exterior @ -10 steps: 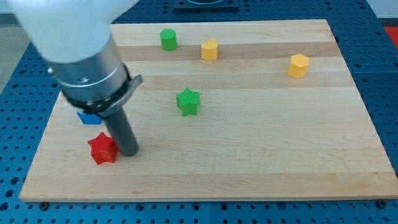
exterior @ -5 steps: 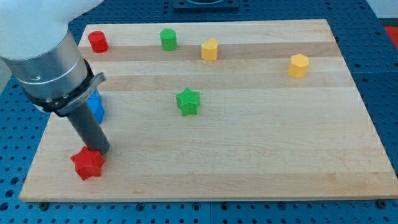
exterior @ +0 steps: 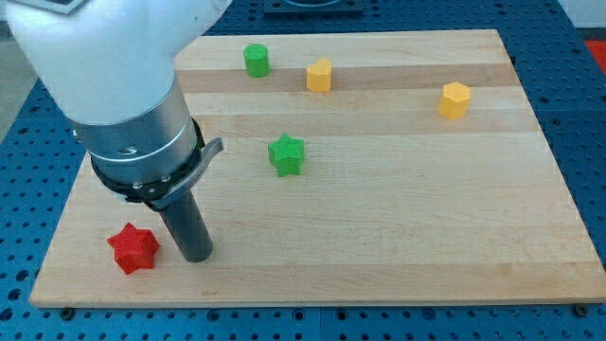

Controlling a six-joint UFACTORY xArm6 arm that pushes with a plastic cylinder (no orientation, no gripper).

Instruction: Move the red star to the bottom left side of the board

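The red star [exterior: 133, 248] lies near the bottom left corner of the wooden board [exterior: 398, 218]. My tip [exterior: 196, 256] stands on the board just to the star's right, a small gap apart from it. The arm's wide grey body rises from the rod toward the view's top left and hides that part of the board.
A green star [exterior: 286, 154] lies near the board's middle. A green cylinder [exterior: 256, 60] and a yellow block [exterior: 319, 74] sit at the top. Another yellow block [exterior: 454, 98] sits at the upper right. The blue and red blocks seen earlier are hidden behind the arm.
The red star was pushed left and down toward the bottom left corner. My tip has since moved back to the right, off the star. The arm now hides the blue block and red cylinder.
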